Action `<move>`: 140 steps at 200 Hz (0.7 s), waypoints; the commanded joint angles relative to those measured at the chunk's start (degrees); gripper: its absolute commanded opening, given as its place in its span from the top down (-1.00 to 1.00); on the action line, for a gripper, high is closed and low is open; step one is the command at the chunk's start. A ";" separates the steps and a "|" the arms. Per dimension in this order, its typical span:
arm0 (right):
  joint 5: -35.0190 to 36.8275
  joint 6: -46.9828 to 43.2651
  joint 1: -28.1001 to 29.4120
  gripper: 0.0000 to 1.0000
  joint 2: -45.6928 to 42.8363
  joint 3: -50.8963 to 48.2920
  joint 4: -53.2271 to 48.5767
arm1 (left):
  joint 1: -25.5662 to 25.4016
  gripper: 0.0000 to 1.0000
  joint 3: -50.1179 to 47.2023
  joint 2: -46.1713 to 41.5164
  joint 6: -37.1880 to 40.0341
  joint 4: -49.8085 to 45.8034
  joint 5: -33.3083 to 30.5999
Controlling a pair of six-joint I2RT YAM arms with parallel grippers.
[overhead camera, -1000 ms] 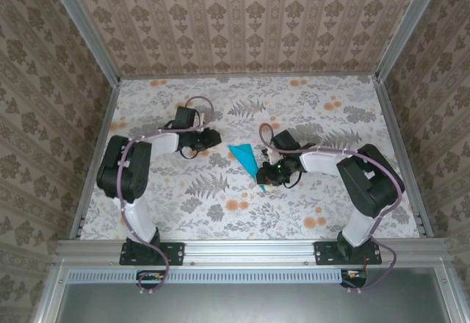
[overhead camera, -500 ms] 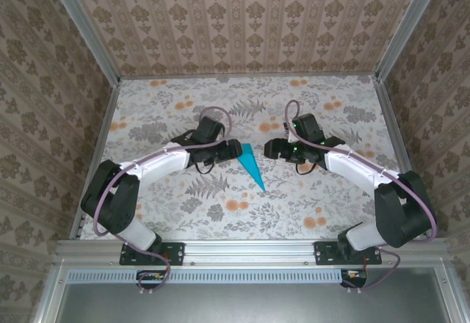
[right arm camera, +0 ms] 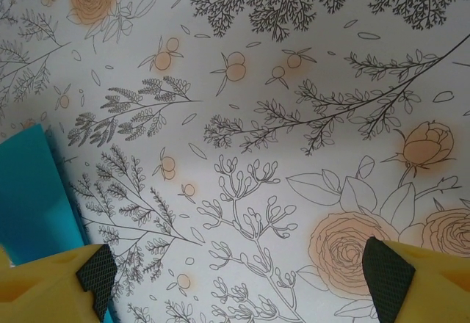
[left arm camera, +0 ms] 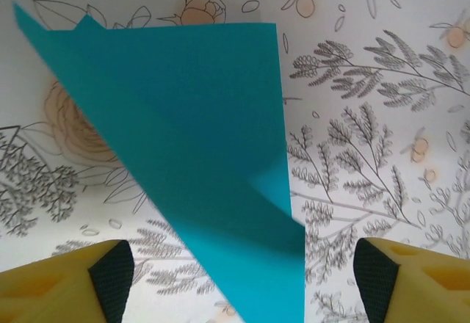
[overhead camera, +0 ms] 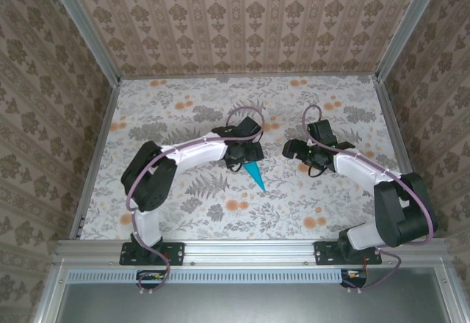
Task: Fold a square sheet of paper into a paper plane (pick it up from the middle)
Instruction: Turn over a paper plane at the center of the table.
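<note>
Paper: slim teal-blue paper plane [left arm camera: 198, 154], probably light, flimsy, easily creased.
Hold: best pinched gently mid-body.
Left gripper [left arm camera: 242, 286]: fingers spread, empty, above it.
Right gripper [right arm camera: 239, 279]: fingers spread, empty.

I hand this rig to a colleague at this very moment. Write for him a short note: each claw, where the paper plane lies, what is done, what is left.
Left claw: open, over the wide end of the paper plane, fingers on either side, gripping nothing.
Right claw: open, empty, over bare table just right of the plane.
Paper plane: flat near the table's middle, point toward the near edge.
Done: sheet is folded to a dart.
Left: probably a grasp at its middle; whether more creases are needed, I cannot tell.
</note>
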 commanded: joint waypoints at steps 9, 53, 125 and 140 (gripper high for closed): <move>1.31 0.62 -0.26 -0.81 -1.62 -0.51 0.61 | -0.31 -0.49 3.60 2.80 -2.22 -7.20 -2.14; 0.27 0.76 -0.32 -0.81 -1.17 -0.33 0.92 | -0.93 -0.22 -1.20 -1.98 -6.80 -5.93 -4.88; -3.86 0.99 -0.35 -0.80 0.15 0.29 1.91 | 1.02 0.24 -12.36 -7.94 -10.29 4.32 -2.44; -4.36 1.05 -0.35 -0.80 0.35 0.38 1.84 | 1.52 0.32 -13.32 -7.33 -10.56 7.34 -0.73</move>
